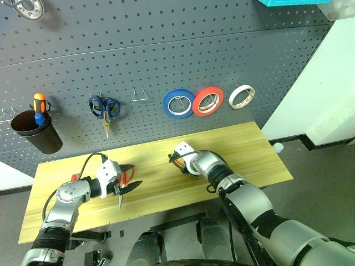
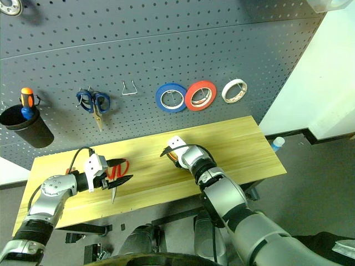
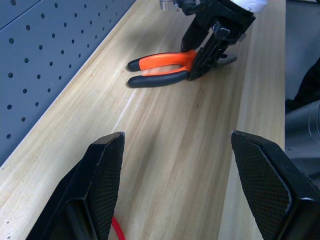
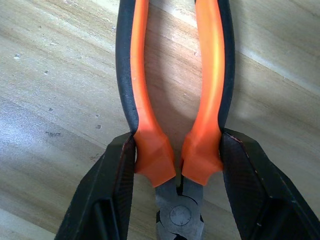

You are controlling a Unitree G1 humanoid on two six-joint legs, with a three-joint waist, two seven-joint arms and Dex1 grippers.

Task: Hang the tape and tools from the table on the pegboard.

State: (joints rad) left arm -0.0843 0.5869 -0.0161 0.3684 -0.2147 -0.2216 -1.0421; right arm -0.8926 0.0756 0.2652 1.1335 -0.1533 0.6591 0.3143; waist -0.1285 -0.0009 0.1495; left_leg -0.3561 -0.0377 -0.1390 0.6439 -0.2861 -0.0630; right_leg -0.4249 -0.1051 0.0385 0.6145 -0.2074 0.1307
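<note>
Orange-and-black pliers (image 4: 210, 75) lie flat on the light wood table (image 1: 249, 149). My right gripper (image 4: 177, 142) is shut on them just behind the joint, one finger pressed against each handle. My left gripper (image 3: 175, 137) stands open over the table's left part, pointing toward the pliers (image 3: 160, 62). Red-handled scissors (image 2: 121, 166) are right at it, blade toward the front edge; I cannot tell whether they touch. The whitish tape (image 1: 242, 96) hangs on the dark grey pegboard (image 1: 166, 50).
On the pegboard hang a blue roll (image 1: 178, 103), a red roll (image 1: 208, 101), blue-handled scissors (image 1: 104, 108), a bare wire hook (image 1: 138, 94), and a black cup (image 1: 36, 133) holding an orange-and-blue screwdriver (image 1: 39, 105). A small bottle (image 1: 277, 147) sits past the table's right end.
</note>
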